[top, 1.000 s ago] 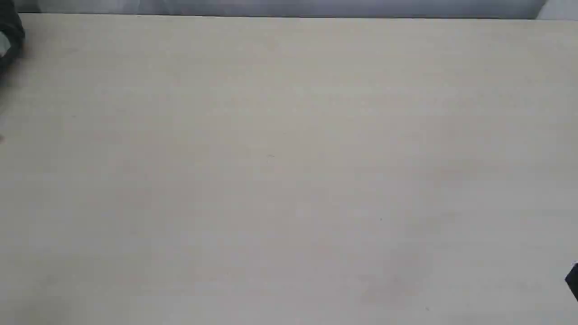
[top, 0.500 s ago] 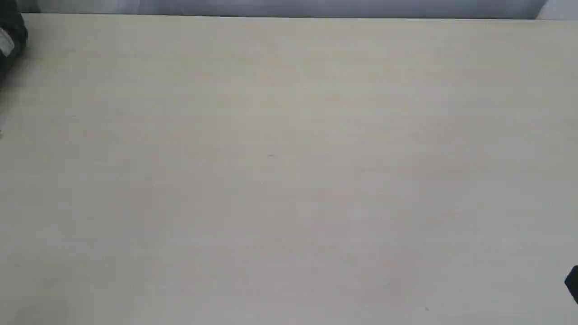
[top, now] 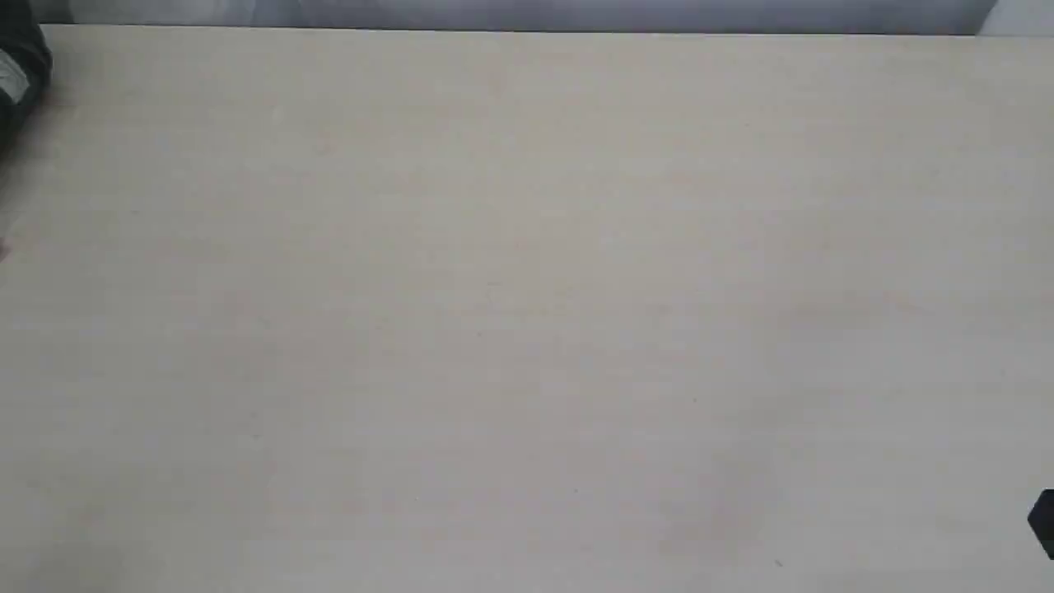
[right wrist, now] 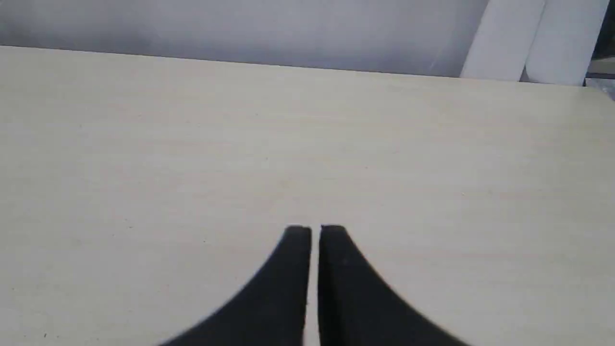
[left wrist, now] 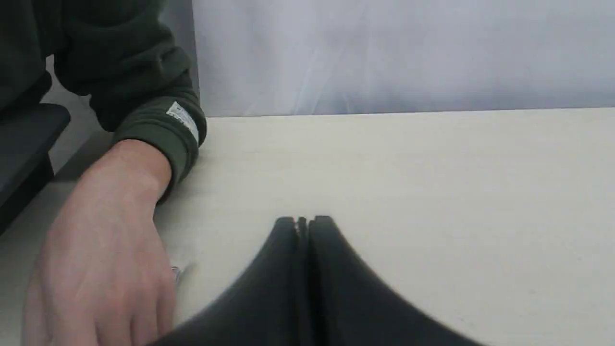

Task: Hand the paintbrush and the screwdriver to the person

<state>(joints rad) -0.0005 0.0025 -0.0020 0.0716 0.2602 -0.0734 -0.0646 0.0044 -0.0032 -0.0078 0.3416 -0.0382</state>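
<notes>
Neither the paintbrush nor the screwdriver shows in any view. The person's hand (left wrist: 101,240) lies palm down on the pale table (left wrist: 432,192), its dark green sleeve (left wrist: 144,96) behind it; a small silvery glint at the hand's edge is too small to identify. My left gripper (left wrist: 302,221) is shut and holds nothing, just beside that hand. My right gripper (right wrist: 315,229) is shut with only a hairline gap and nothing between its fingers, over bare table. In the exterior view only the sleeve (top: 20,74) at the far left and a black tip of the right gripper (top: 1044,523) show.
A grey backdrop (top: 527,12) runs behind the table's far edge. White upright rolls (right wrist: 533,38) stand past the far right corner. A dark seat or bench (left wrist: 24,144) sits off the table beside the person.
The sleeve at the exterior view's left edge shifted slightly to the right. The right gripper's black tip slid a little lower and further into that view.
</notes>
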